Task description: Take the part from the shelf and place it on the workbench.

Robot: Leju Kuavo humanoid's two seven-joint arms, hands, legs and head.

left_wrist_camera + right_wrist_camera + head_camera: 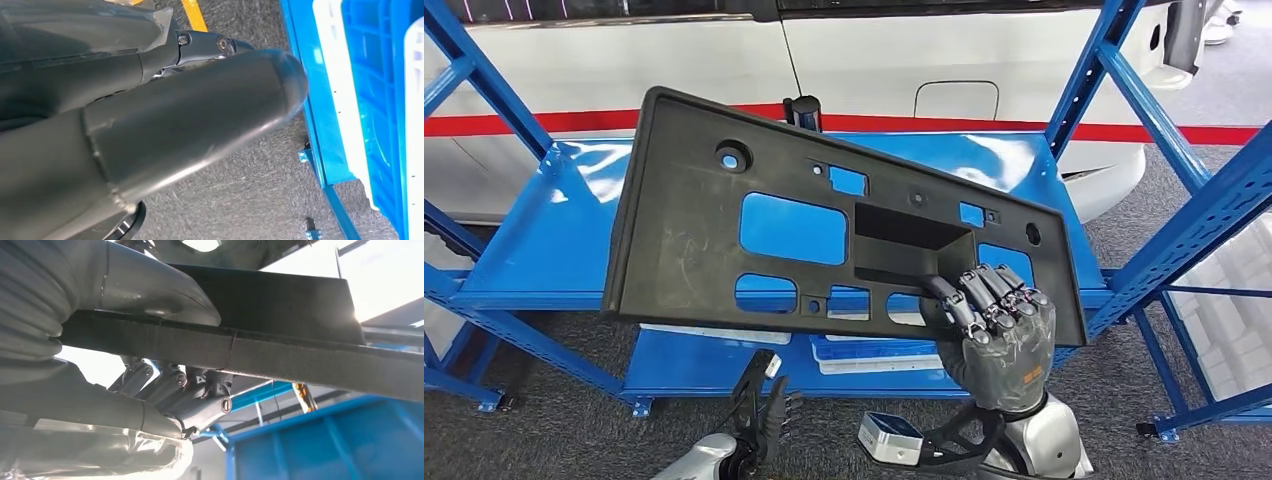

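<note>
Left robot hand (pixel 759 415) partly cut off low, grip unclear. Right robot hand (pixel 996 335) clamps the black part (pixel 704 240) at its lower edge, fingers over front, thumb behind; part tilted above the blue shelf (pixel 544 230).

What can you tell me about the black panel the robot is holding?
The panel is a wide, flat black plate that looks like matte moulded plastic, with a raised rim. It has several rounded rectangular cutouts, small round holes and one deep boxed recess near the middle. It is tilted, its left end higher, held in the air in front of the blue shelf, which shows through the openings. The right hand grips its lower edge near the recess, fingers over the front; the right wrist view shows the thumb pressing the other face.
</note>
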